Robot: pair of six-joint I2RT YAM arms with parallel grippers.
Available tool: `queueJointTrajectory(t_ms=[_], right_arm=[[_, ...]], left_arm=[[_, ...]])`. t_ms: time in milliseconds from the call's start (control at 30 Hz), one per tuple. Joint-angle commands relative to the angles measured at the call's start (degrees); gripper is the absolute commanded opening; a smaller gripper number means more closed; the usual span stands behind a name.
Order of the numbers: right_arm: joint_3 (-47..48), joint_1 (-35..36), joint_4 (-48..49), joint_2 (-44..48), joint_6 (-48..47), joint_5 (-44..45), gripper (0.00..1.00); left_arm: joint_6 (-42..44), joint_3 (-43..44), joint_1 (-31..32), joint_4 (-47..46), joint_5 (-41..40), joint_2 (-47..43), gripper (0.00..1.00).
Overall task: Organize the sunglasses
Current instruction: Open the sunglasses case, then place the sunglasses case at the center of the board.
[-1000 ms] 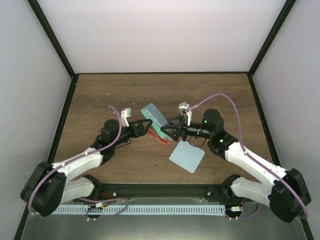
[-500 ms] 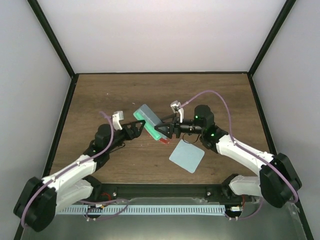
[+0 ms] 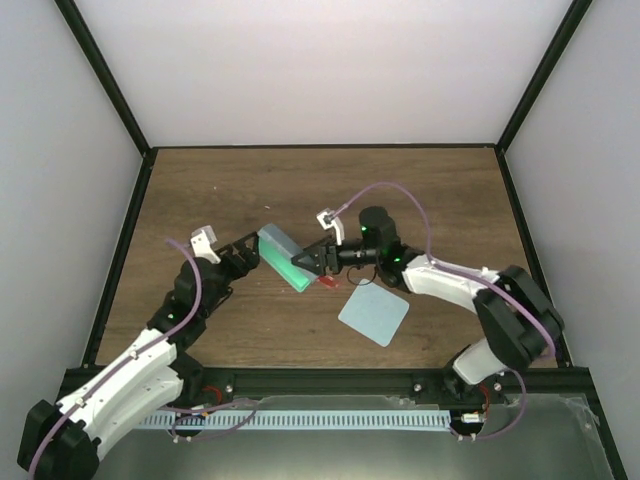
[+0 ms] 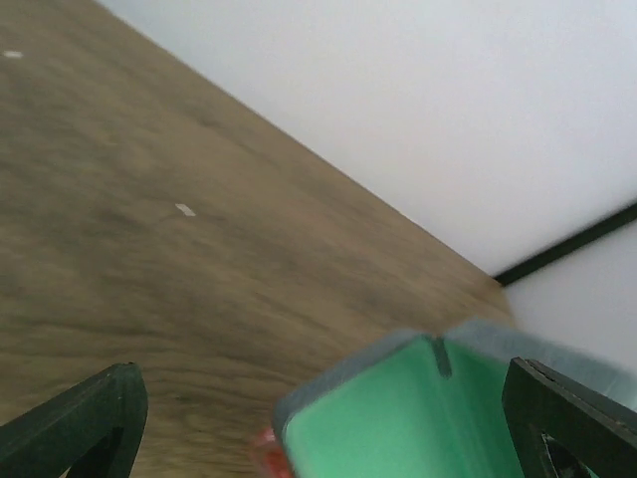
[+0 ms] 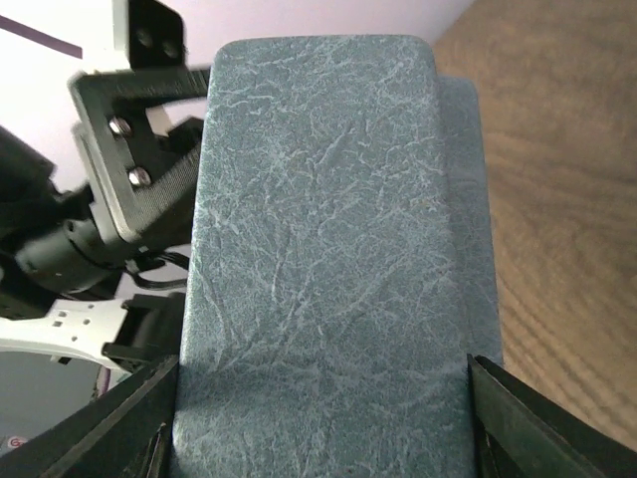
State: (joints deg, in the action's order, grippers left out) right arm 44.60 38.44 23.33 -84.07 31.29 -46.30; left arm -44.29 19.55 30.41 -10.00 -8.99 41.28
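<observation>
The grey-blue case stands open and tilted at the table's middle, its green lining showing. My right gripper is clamped across the case; in the right wrist view its fingers press both sides of the textured shell. My left gripper is open on the case's left side, with the green lining between its wide-spread fingers. The red sunglasses lie on the table under the case's right end. Only a red sliver of them shows in the left wrist view.
A light blue square cloth lies on the wooden table to the right and nearer than the case. White walls with black frame posts close in the table at the back and both sides.
The case has moved left and a little nearer, carried in my right gripper. My left gripper has drawn back to the left ahead of it. The sunglasses and cloth stay put.
</observation>
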Motion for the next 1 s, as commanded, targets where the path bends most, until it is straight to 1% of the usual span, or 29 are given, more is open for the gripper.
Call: queueJointTrajectory(t_ms=[0, 133, 233, 333, 400, 500, 567, 667, 767, 967], right_arm=[[4.5, 3.0, 0.1, -4.8, 1.3, 0.2, 0.55], [5.9, 3.4, 1.1, -10.8, 4.7, -2.9, 0.55], [8.9, 3.4, -1.6, -16.9, 6.1, -5.6, 0.55], [10.9, 3.4, -1.8, -23.0, 8.4, -9.2, 0.56], [11.4, 3.4, -1.9, -25.1, 8.2, -8.9, 0.56], [12.5, 3.4, -5.1, -26.1, 5.8, -6.7, 0.57], [13.1, 3.4, -6.9, -25.8, 4.3, -5.7, 0.6], [14.2, 3.4, -9.9, -25.6, 2.8, -5.4, 0.7], [14.5, 3.4, -11.7, -24.8, 1.8, -4.7, 0.76], [15.7, 3.4, -17.1, -22.8, -1.6, -1.4, 0.82]], left_arm=[[-3.6, 1.2, -0.1, 8.0, -12.6, -2.1, 1.0], [-3.4, -0.1, -0.2, 8.2, -14.8, -6.4, 0.99], [-3.0, -1.0, -0.2, 7.7, -15.4, -8.3, 0.98], [-2.7, -0.8, -0.2, 7.4, -14.7, -7.4, 0.98], [-2.7, -0.4, -0.3, 7.2, -14.1, -6.2, 0.98], [-2.4, -0.3, -0.3, 6.1, -12.6, -4.4, 0.98], [-2.3, -0.4, -0.3, 5.1, -11.4, -3.6, 0.97], [-2.3, -0.5, -0.3, 4.4, -10.7, -3.1, 0.97], [-2.1, -0.5, -0.3, 4.3, -10.4, -2.6, 0.97], [-2.0, -0.4, -0.3, 3.8, -9.6, -1.5, 0.97]])
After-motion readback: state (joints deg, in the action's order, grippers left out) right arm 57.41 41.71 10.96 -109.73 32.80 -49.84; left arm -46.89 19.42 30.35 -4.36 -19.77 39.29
